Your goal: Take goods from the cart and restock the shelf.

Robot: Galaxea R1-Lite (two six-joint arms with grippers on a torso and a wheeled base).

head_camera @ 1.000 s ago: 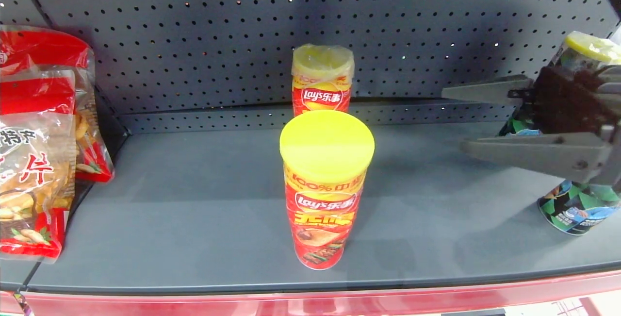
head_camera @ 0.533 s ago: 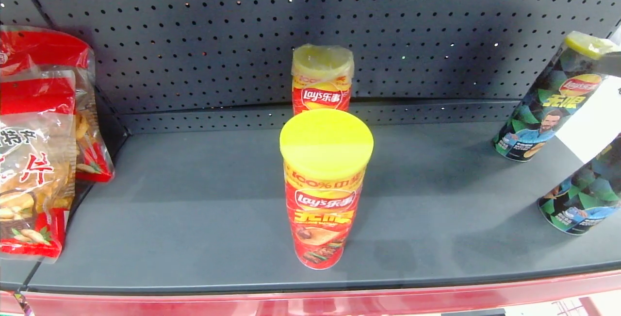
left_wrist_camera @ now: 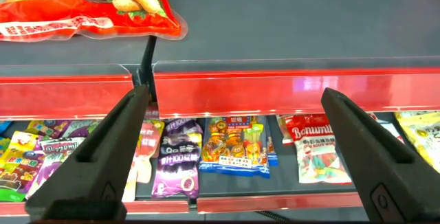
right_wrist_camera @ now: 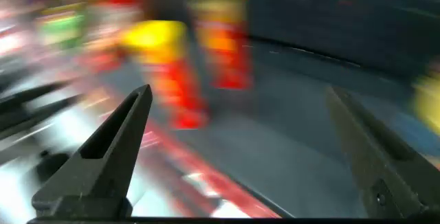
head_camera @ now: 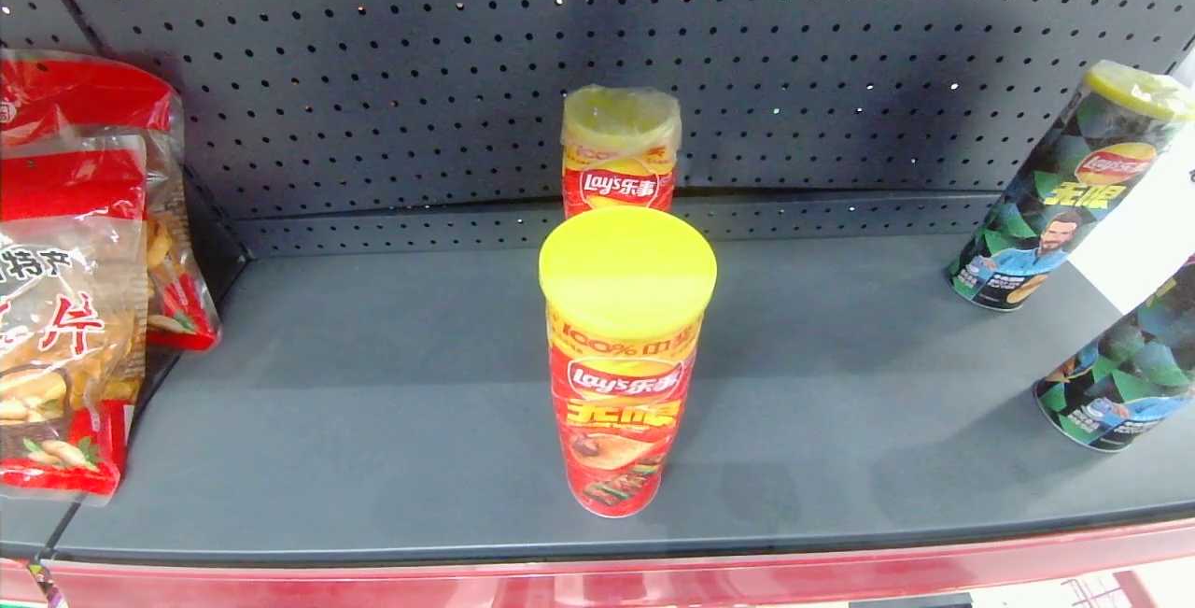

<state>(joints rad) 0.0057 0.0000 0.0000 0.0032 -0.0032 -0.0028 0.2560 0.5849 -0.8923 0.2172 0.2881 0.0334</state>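
The grey shelf (head_camera: 373, 384) spanned the lower half of the head view. Stacked snack bags (head_camera: 65, 309) leaned at the left edge. At centre a red chip can (head_camera: 621, 374) stood upright near the front lip, directly ahead of a second red can (head_camera: 618, 155) by the pegboard, apparently forming a row with labels outward. Two dark cans (head_camera: 1055, 197) stood at the right edge. The left gripper (left_wrist_camera: 234, 93) faced the red front rail (left_wrist_camera: 275, 86), its fingers spread and empty. The right gripper (right_wrist_camera: 237, 93) was likewise splayed, probably ready for the next pick.

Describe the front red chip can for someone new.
On the dark grey metal shelf, look centre, nearest the front edge. The tall red cylindrical chip can stands there; unlike the red can behind it, its yellow plastic lid is bare, not film-wrapped.
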